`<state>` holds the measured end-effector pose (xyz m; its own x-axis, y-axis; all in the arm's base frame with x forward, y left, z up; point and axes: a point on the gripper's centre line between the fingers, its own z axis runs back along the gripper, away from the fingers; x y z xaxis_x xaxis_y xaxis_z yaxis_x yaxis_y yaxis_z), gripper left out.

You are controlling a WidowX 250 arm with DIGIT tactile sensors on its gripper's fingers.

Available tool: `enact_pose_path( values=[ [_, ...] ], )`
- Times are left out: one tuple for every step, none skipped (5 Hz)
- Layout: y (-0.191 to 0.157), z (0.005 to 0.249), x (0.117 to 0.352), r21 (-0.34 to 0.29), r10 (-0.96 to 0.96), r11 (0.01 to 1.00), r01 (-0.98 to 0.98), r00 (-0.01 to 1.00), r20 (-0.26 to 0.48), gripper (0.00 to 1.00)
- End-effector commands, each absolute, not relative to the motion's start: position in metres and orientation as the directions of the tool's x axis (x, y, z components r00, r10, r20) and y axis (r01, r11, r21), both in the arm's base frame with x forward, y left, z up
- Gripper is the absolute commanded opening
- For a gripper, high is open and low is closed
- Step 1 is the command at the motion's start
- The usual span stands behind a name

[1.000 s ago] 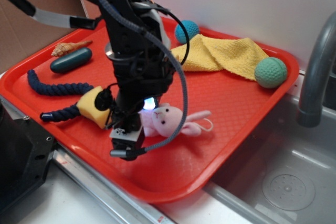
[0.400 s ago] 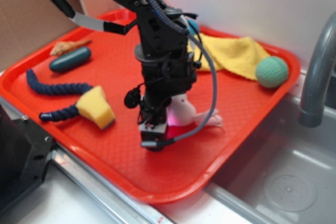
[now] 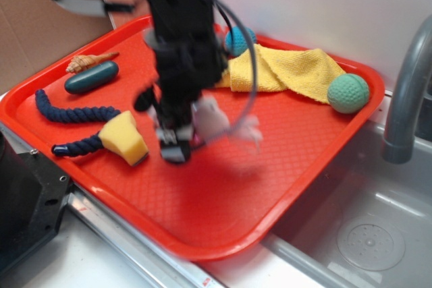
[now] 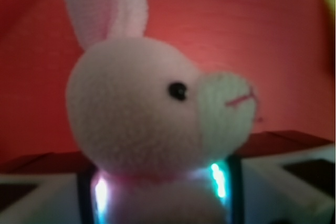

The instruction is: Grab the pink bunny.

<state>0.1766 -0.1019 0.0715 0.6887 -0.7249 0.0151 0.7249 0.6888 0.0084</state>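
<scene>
In the wrist view the bunny (image 4: 157,124) is filling most of the picture, its head upright, one dark eye and a thin pink mouth line facing right, two ears rising toward the top left; the fingers (image 4: 233,190) are pressing in on either side of its body just below the head, lit strips glowing along both contact edges, so the gripper (image 4: 160,195) is clamped on the bunny. Behind it the red tray (image 4: 236,30) is showing as a blurred backdrop. In the exterior view the right edge of the tray (image 3: 223,251) is sitting over a steel sink (image 3: 358,227), with a dark box at the lower left corner. Just inside the near left edge, a yellow sponge (image 3: 125,137) is lying on the tray, touching the end of a navy rope (image 3: 67,114) that is curving away to the left. To the right of the sponge the gripper (image 3: 177,141), motion-blurred, is hanging from the black arm (image 3: 182,38) with the bunny (image 3: 214,121) caught in it, pale and smeared, apparently raised off the tray, though the blur is making that hard to judge. Farther back a teal capsule (image 3: 92,77) and a small shell (image 3: 88,62) are lying near the left rim. Beyond the arm a yellow cloth (image 3: 287,70) is spreading across the rear of the tray, a blue ball (image 3: 240,40) at its left end and a green ball (image 3: 348,93) at its right. A grey faucet (image 3: 405,92) is rising at the far right.
</scene>
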Motion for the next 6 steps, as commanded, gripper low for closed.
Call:
enact_pose_path(
  values=[
    [-0.051, 0.164, 0.137, 0.077, -0.322, 0.946, 0.315, 0.939, 0.122, 0.00],
    [-0.052, 0.185, 0.148, 0.045, -0.076, 0.997, 0.070, 0.986, 0.149, 0.00],
    [-0.051, 0.202, 0.158, 0.040, 0.003, 0.999, -0.009, 0.991, 0.135, 0.00],
    [-0.044, 0.215, 0.163, -0.006, 0.061, 0.998, -0.061, 0.989, 0.138, 0.00],
    [-0.040, 0.227, 0.166, -0.046, 0.110, 0.994, -0.104, 0.983, 0.148, 0.00],
    [-0.035, 0.234, 0.169, -0.068, 0.171, 0.984, -0.163, 0.977, 0.126, 0.00]
  ],
)
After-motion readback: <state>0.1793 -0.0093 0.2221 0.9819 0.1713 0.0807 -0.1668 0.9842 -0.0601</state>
